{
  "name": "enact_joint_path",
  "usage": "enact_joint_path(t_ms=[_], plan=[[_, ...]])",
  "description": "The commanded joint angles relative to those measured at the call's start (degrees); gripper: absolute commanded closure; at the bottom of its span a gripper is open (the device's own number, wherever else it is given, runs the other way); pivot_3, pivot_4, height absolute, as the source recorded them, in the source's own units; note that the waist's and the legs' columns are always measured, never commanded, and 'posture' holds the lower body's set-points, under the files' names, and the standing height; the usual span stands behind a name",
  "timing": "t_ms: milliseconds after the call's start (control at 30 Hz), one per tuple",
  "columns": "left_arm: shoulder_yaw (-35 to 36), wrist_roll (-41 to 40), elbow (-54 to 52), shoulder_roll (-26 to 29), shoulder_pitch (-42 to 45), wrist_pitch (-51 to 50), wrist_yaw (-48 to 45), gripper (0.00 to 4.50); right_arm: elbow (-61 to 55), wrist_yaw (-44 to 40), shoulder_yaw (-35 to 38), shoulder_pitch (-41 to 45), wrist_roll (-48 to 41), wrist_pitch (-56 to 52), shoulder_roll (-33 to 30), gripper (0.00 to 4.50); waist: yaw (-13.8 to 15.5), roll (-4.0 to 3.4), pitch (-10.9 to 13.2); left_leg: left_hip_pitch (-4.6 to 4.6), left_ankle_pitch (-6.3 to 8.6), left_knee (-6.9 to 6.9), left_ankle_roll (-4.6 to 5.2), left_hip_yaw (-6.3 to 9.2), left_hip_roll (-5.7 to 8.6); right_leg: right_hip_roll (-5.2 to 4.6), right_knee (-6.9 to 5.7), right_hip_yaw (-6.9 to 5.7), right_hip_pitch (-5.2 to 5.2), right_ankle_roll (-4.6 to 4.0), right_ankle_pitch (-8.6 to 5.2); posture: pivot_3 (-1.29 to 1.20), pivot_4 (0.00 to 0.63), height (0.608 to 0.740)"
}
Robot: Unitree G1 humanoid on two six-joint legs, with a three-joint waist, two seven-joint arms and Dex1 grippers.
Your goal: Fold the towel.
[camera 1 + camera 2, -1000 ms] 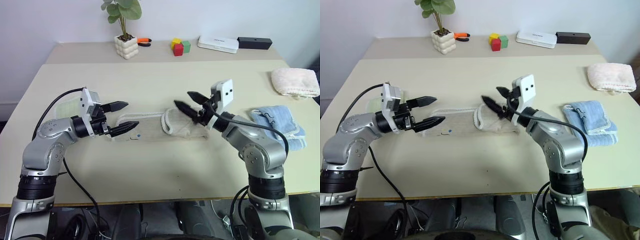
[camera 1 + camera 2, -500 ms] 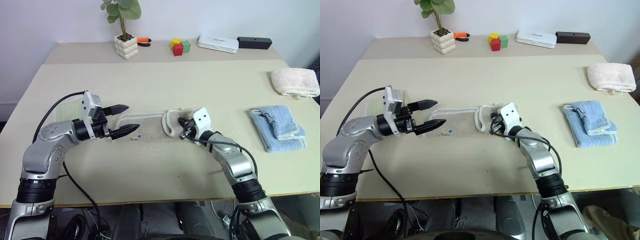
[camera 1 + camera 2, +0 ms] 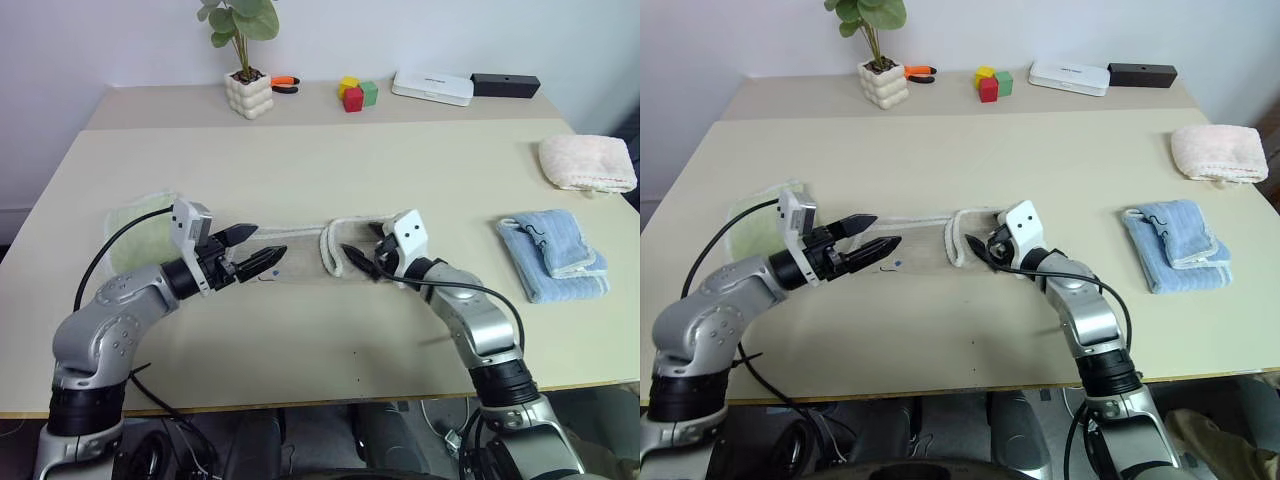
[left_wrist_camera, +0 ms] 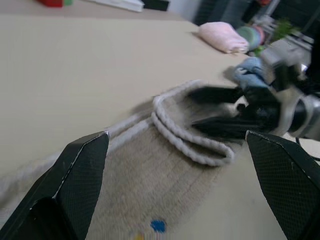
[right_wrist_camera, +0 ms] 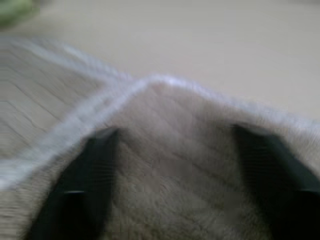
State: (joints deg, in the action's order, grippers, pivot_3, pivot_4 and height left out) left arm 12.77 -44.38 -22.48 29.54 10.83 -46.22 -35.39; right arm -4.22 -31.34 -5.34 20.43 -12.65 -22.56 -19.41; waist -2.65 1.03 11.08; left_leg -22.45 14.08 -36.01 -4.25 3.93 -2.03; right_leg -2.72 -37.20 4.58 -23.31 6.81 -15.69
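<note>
The beige towel (image 3: 300,252) lies flat across the table's middle, and its right end is folded back over itself, showing a loop of white corded edging (image 4: 186,142). My left gripper (image 3: 262,245) is open and points right, low over the towel's left end near a small blue mark (image 4: 158,225). My right gripper (image 3: 362,247) is open and points left, with its fingers (image 5: 85,175) resting on the folded right end (image 5: 170,145) and nothing clamped between them. The two grippers face each other across the towel, and the right gripper (image 4: 205,110) also shows in the left wrist view.
A light green folded towel (image 3: 135,225) lies to the left behind my left arm. A light blue towel (image 3: 555,258) and a pinkish one (image 3: 588,163) lie at the right. Along the back stand a potted plant (image 3: 250,92), coloured blocks (image 3: 355,93), a white box (image 3: 433,87) and a black box (image 3: 508,84).
My right gripper came down from above onto the towel's folded end, shut there, and now stands open. My left gripper rolled and sank a little over the left end.
</note>
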Motion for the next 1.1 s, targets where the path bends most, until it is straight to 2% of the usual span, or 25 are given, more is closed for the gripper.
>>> enact_joint_path(t_ms=[33, 267, 367, 533, 667, 800, 933, 1033, 1100], plan=[[5.16, -5.28, -4.55, -2.12, -1.51, -5.16, 9.41, 0.0, -5.69, -5.29, 3.23, 0.76, -3.94, 0.43, -3.48, 0.1, 0.16, 0.0, 0.0, 0.0, 0.0, -0.03, 0.0, 0.0, 0.0, 0.0, 0.0, -0.01, 0.01, 0.0, 0.0, 0.0, 0.15, 0.74], [14.5, -21.66, -11.02, -10.08, -8.22, -12.41, 32.96, 0.0, -13.01, -21.66, 11.06, -0.34, -19.43, -7.97, -17.14, 0.1, 0.25, 0.08, 0.06, -0.02, 0.01, -0.1, 0.01, 0.05, 0.04, -0.07, 0.05, -0.04, 0.1, 0.01, 0.0, 0.0, 0.15, 0.74], [14.59, -25.41, -13.65, -11.1, -13.69, -12.25, 37.82, 0.0, -12.33, -22.11, 12.12, 0.54, -17.99, -4.95, -19.23, 0.1, -0.04, 0.11, 0.05, 0.05, 0.02, -0.1, 0.02, 0.06, 0.02, 0.0, 0.03, -0.02, 0.1, -0.01, 0.0, 0.0, 0.15, 0.74], [14.49, -32.14, -13.12, -12.37, -22.74, -10.25, 43.3, 0.0, -12.4, -21.11, 11.4, 0.6, -17.54, -4.92, -18.8, 0.1, 0.2, 0.12, 0.05, 0.04, 0.02, -0.11, 0.02, 0.01, 0.02, 0.0, 0.06, 0.03, 0.09, -0.21, -0.11, 0.0, 0.15, 0.74], [13.06, -38.03, -10.34, -11.78, -21.84, -7.98, 47.99, 0.0, -13.05, -19.88, 10.41, 0.07, -16.91, -4.5, -18.06, 0.1, 0.61, 0.11, 0.05, 0.02, 0.02, -0.14, 0.01, 0.0, 0.06, -0.05, 0.12, 0.03, 0.12, -0.27, -0.13, 0.0, 0.15, 0.74], [9.63, -38.45, -6.89, -10.06, -18.43, -7.58, 48.79, 0.0, -13.29, -18.84, 9.39, -0.04, -16.13, -4.23, -17.24, 0.1, 0.71, 0.1, 0.04, 0.03, 0.02, -0.13, 0.01, 0.0, 0.07, -0.05, 0.13, 0.03, 0.12, -0.27, -0.13, 0.0, 0.15, 0.74], [6.03, -39.39, -1.23, -11.73, -12.8, -6.72, 49.05, 0.0, -13.22, -17.72, 8.38, 0.28, -14.95, -3.39, -16.86, 0.1, 1.16, 0.1, 0.04, 0.02, 0.02, -0.14, 0.01, 0.0, 0.1, -0.06, 0.16, 0.03, 0.14, -0.28, -0.13, 0.0, 0.15, 0.74], [5.82, -44.31, 6.63, -15.56, -9.71, -5.3, 52.59, 0.0, -13.64, -16.64, 8.29, 0.77, -14.5, -3.22, -16.47, 0.1, 1.78, 0.04, 0.0, 0.02, 0.02, -0.14, 0.0, -0.02, 0.11, -0.06, 0.21, 0.04, 0.16, -0.27, -0.12, 0.0, 0.15, 0.74], [5.95, -46.58, 10.59, -17.31, -8.11, -4.68, 53.89, 0.52, -14.17, -15.69, 8.52, 1.36, -14.71, -3.96, -16.25, 0.0, 2.12, -0.05, -0.07, 0.03, 0.02, -0.15, 0.01, -0.01, 0.13, -0.1, 0.22, 0.02, 0.21, -0.26, -0.12, 0.0, 0.15, 0.74]])
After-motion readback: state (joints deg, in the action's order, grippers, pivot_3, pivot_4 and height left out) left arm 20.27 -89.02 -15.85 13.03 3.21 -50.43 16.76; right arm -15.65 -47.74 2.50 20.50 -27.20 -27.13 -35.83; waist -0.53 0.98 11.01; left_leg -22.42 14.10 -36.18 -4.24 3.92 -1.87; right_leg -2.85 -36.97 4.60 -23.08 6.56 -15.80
